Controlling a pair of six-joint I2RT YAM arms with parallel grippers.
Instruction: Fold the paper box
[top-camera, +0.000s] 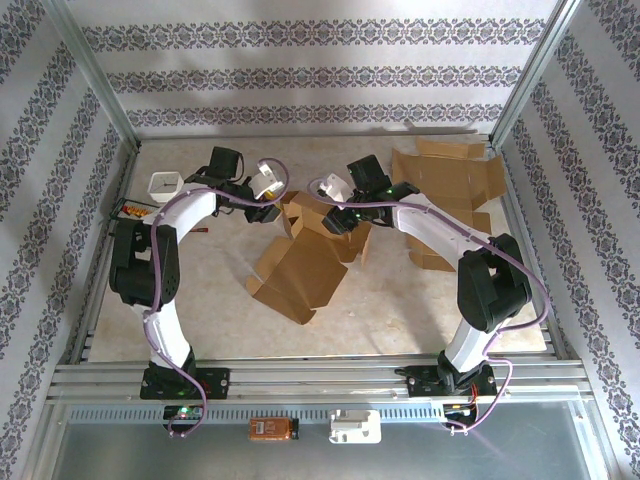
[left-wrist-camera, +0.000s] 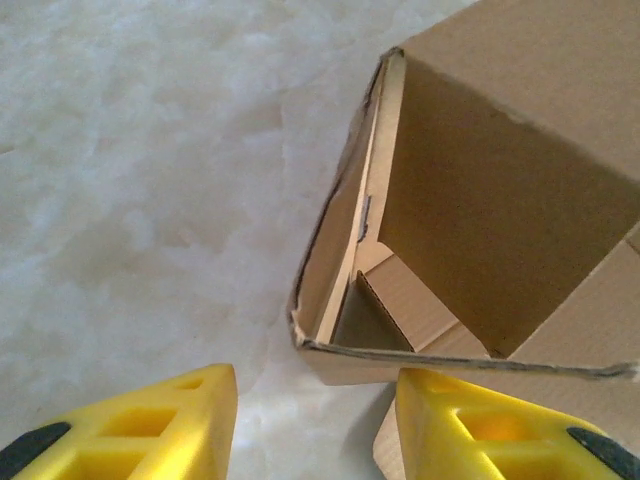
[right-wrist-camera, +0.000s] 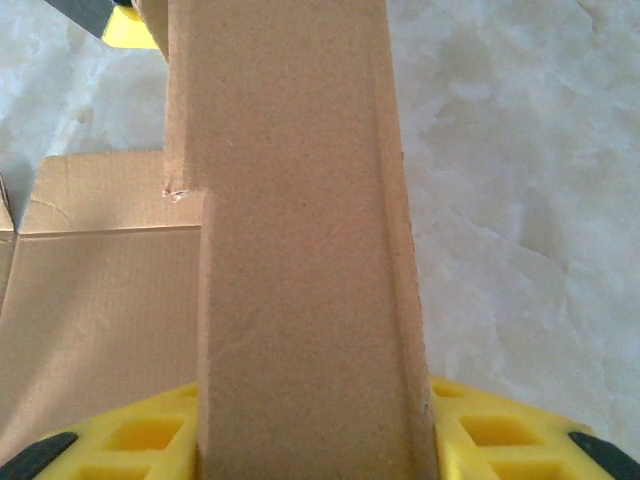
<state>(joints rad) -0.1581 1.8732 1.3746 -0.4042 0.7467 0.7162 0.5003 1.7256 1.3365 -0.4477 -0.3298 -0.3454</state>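
Gaping paper box (left-wrist-camera: 480, 190), flaps (left-wrist-camera: 400, 300) folded inside; right claw (right-wrist-camera: 310, 445) clamped on its panel (right-wrist-camera: 300, 250), left claw (left-wrist-camera: 315, 400) parted, unladen.

White cup (top-camera: 165, 184) far left, flattened cardboard pile (top-camera: 450, 178) far right.

Paper box (top-camera: 300, 265) at centre; flat cardboard stack (top-camera: 450, 185) behind it, right; small tub (top-camera: 165, 185) back left.

Paper box (top-camera: 305, 262), centre: plain brown cardboard, unprinted.
Table (top-camera: 400, 300): cream marbling, faint grey veins.
Walls (top-camera: 300, 75): white, bands of grey floral print.
Fingers (left-wrist-camera: 480, 430): bright yellow, black pads.
Container (top-camera: 165, 185), 10 o'clock: white.
Arms (top-camera: 170, 335): white links, black joints, purple cables.
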